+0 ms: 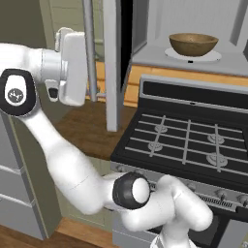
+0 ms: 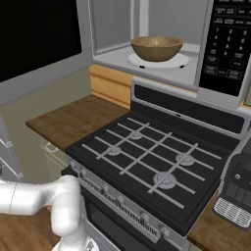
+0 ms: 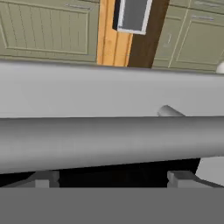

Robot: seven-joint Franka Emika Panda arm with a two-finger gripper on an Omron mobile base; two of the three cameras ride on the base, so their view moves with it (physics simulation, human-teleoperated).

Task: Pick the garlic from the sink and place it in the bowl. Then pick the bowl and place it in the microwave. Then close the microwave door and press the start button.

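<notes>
Bowl (image 1: 193, 44) and turntable were seen together in the left base view: the brown wooden bowl was set upright on the white round turntable (image 1: 215, 55) inside the open microwave (image 1: 193, 19), above the back edge of the gas hob (image 1: 186, 140). The microwave door (image 1: 111, 63) was swung wide open, edge-on to the camera, with its long grey bar handle (image 1: 89, 48) running vertically. The arm's white hand was held right against that handle, at the door's outer side.

In the right base view, the bowl (image 2: 157, 48) was again found on the turntable (image 2: 182, 61), near the front edge of the pale microwave floor. The dark control panel (image 2: 226, 44) was seen to its right, and the door's black glass window (image 2: 39, 34) at the upper left. A dark appliance (image 2: 238, 188) stood on the wooden counter at the hob's right edge.

In the hand view, the grey bar handle (image 3: 109, 142) was stretched across the picture, just above the gripper (image 3: 113, 178). The two grey fingertips (image 3: 43, 179) were spread wide apart, and nothing was gripped between them.
</notes>
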